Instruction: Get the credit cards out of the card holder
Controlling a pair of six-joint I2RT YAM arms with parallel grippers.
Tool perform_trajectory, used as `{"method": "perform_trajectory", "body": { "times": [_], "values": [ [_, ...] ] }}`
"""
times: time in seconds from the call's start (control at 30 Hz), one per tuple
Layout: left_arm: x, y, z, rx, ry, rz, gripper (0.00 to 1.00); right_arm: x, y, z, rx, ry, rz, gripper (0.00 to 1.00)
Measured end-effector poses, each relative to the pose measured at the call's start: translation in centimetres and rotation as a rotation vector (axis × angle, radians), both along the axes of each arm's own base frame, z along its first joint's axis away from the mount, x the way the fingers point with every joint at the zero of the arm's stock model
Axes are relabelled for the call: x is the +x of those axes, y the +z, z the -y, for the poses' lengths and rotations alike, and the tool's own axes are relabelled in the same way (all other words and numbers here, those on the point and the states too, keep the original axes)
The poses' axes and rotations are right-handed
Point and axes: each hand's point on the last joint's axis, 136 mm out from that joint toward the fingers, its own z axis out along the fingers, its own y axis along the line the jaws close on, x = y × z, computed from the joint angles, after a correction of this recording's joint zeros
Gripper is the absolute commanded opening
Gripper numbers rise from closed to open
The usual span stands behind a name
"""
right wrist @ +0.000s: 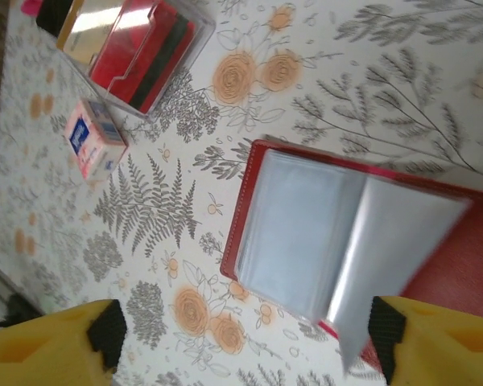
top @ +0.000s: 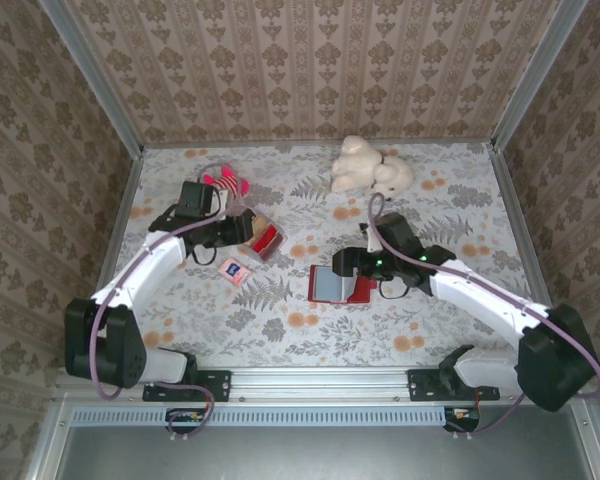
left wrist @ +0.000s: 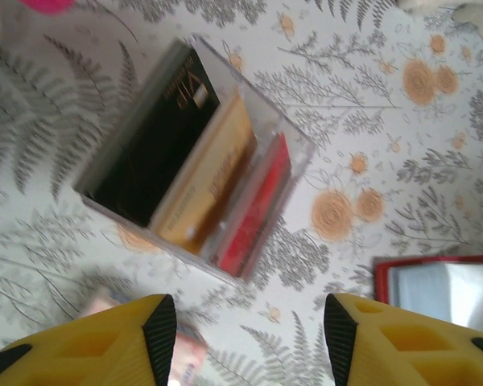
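Observation:
The card holder (right wrist: 306, 233) lies open on the flowered table, a red wallet with grey-blue clear pockets showing; one pocket leaf stands up by my right finger (right wrist: 386, 342). My right gripper (right wrist: 245, 334) hovers open over its near edge (top: 330, 285), with nothing between the jaws. Yellow-orange, black and red credit cards (left wrist: 205, 181) stand upright in a clear box (left wrist: 294, 141). Just short of that box, my left gripper (left wrist: 249, 338) is open and empty. From above, the left gripper (top: 245, 232) sits beside the box (top: 265, 240).
A small blue-and-red white-edged card (right wrist: 92, 141) lies on the table (top: 450, 200) in front of the box. A white plush toy (top: 370, 165) sits at the back, a pink object (top: 225, 183) behind the left arm. Walls enclose three sides.

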Motion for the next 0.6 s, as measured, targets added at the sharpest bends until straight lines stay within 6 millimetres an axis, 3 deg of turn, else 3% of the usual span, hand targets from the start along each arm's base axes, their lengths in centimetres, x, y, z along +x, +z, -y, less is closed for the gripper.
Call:
{"method": "perform_trajectory", "body": {
  "times": [0.23, 0.43, 0.6],
  "values": [
    [-2.5, 0.1, 3.2, -0.077, -0.012, -0.024, 0.60, -0.1, -2.8, -2.1, -0.121, 0.025, -0.039, 0.68],
    [-4.0, -0.5, 6.2, -0.113, -0.040, -0.061, 0.60, 0.1, -5.1, -1.2, -0.210, -0.013, -0.085, 0.64],
    [-4.9, -2.5, 9.1, -0.136, -0.073, -0.138, 0.53, 0.0, -6.7, -0.3, -0.259, -0.052, -0.131, 0.54]
  ]
}}
